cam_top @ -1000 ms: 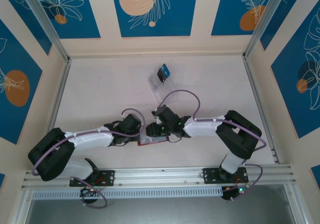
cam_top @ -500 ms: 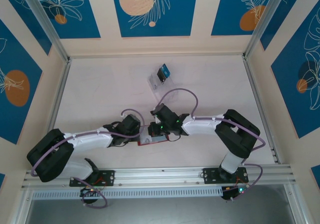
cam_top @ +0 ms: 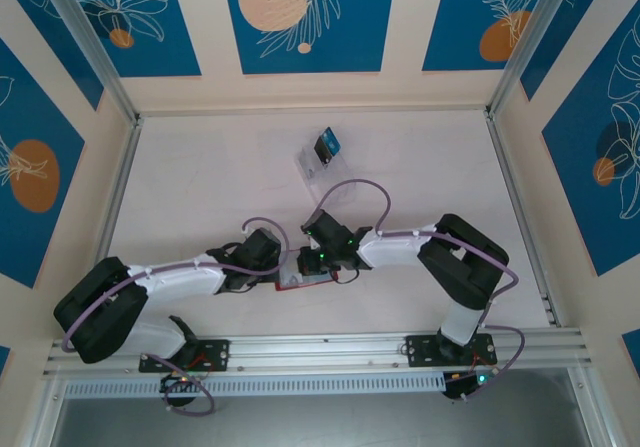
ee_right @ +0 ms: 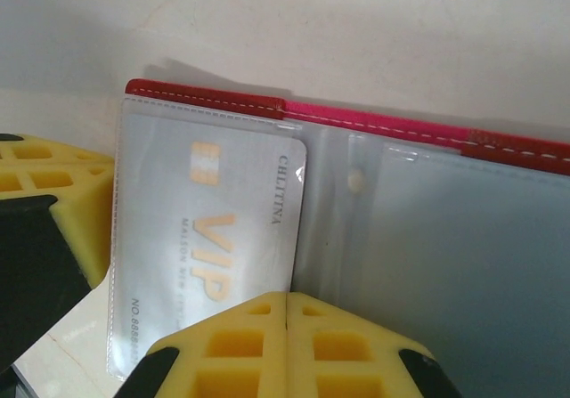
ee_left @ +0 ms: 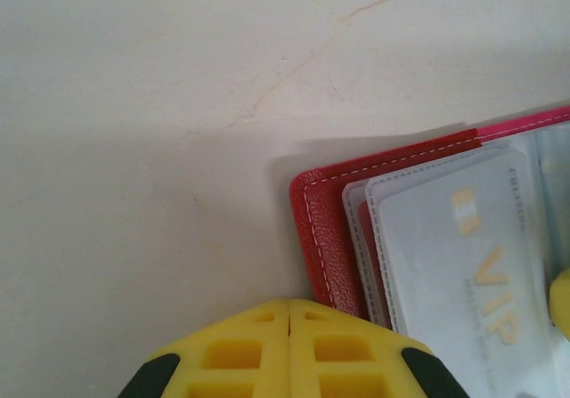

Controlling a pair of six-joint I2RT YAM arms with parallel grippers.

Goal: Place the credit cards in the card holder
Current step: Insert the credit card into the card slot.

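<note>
A pale, off-white surface (cam_top: 200,187) is seen, marked by faint brownish veins in the left wrist view and bordered at its sides by metal rails (cam_top: 116,197). The card holder (ee_left: 321,238), red, is laid open and flat on it near the front edge, around the middle, with its clear sleeves turned upward. A clear plastic rack (cam_top: 312,167) is set on it well apart, toward the back, with credit cards (cam_top: 326,147), one blue and one black, stood in it.

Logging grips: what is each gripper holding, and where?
Cannot tell: right gripper shut at the near edge of the VIP card, left gripper shut at a corner of the card holder.
</note>
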